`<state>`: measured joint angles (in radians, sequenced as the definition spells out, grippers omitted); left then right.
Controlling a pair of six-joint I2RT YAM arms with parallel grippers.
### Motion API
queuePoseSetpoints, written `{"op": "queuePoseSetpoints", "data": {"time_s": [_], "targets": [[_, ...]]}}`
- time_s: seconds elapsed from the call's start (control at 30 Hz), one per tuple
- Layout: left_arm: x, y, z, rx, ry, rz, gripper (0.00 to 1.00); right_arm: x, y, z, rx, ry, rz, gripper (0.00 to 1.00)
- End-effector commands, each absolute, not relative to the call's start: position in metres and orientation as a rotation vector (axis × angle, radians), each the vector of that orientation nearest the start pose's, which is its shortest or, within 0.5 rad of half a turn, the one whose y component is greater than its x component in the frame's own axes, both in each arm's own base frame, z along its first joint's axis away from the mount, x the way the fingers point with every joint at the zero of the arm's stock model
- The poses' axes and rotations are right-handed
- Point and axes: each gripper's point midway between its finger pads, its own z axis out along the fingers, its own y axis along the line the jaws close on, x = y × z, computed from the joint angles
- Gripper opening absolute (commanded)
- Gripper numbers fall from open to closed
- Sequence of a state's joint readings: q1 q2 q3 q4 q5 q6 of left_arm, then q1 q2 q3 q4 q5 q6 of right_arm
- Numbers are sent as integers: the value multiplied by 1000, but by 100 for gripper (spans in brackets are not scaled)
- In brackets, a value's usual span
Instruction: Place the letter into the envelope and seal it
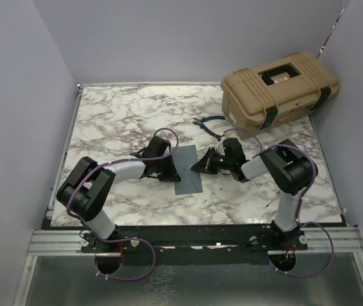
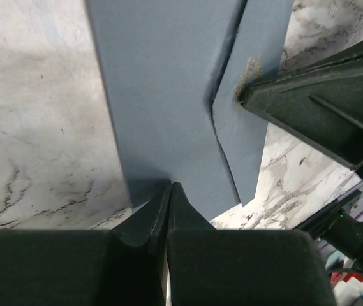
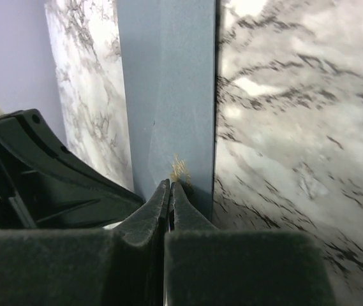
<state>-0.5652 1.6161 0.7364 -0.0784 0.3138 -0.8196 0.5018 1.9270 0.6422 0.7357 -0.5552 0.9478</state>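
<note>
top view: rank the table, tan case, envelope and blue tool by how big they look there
Largest to smallest in the top view:
1. table
2. case
3. envelope
4. blue tool
The case stands taller, so nearer the camera, but its lead over the envelope is too plain for that to change the order.

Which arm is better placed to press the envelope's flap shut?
Probably right: the right gripper, shut, rests on the flap; the left gripper, shut, sits at the edge of the envelope.

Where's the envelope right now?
In the top view the envelope lies flat mid-table, between the left fingers and the right fingers, with the tan case behind on the right.
</note>
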Motion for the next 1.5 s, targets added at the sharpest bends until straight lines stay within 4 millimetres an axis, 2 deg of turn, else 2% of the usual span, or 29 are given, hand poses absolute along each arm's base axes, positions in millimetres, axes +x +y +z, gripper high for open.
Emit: {"op": "queuePoseSetpoints", "data": {"time_s": [0.0,0.1,0.2,0.33,0.53,0.73,0.9,1.1,1.27,1.47], "targets": [[264,-259,38,-125,2683,-844,0,280,271,-42,149,2587,975,0],[288,-277,74,-89,2558,-940,0,280,260,-52,102,2619,795,0],[305,-285,88,-101,2494,-980,0,279,255,-52,49,2618,701,0],[322,-289,76,-127,2505,-947,0,282,254,-43,-40,2580,593,0],[339,-303,62,-73,2527,-955,0,284,262,-31,-227,2522,542,0],[349,-293,44,-77,2534,-848,0,281,263,-26,-308,2479,563,0],[340,-285,15,-65,2603,-791,0,280,262,-20,-349,2454,563,0],[313,-266,-22,-59,2720,-709,0,283,273,9,-419,2391,604,0],[294,-252,-33,-120,2763,-668,0,291,277,21,-393,2387,600,0],[274,-245,-37,-184,2800,-669,0,298,293,29,-397,2398,606,0]]}}
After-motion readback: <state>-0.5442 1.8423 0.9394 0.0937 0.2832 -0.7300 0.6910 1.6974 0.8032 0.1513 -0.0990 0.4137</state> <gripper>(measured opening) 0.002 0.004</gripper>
